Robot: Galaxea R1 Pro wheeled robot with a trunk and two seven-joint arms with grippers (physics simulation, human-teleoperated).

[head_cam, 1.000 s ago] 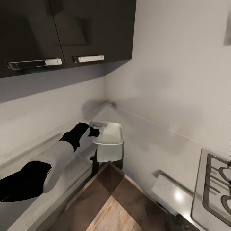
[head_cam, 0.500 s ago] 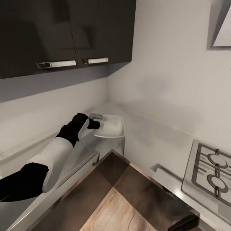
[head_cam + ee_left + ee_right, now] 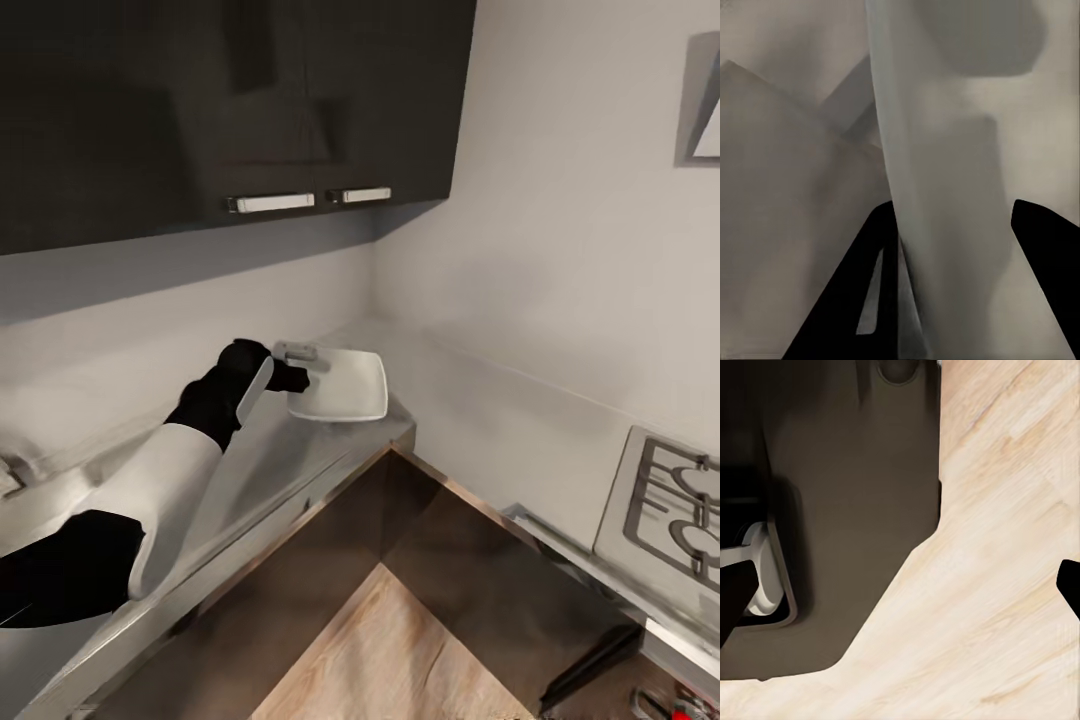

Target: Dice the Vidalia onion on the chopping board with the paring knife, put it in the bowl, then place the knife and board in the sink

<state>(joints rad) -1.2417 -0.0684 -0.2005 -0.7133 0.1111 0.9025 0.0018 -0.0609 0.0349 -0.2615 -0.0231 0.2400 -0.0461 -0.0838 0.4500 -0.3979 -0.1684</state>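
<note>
The left pincer gripped the white bowl's rim above the grey counter; the right pincer's fingertips stood wide apart above the wood floor.

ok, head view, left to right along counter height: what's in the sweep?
Left arm → left tool gripping the rim of the bowl → corner of the countertop → bare countertop → stove grate.
</note>
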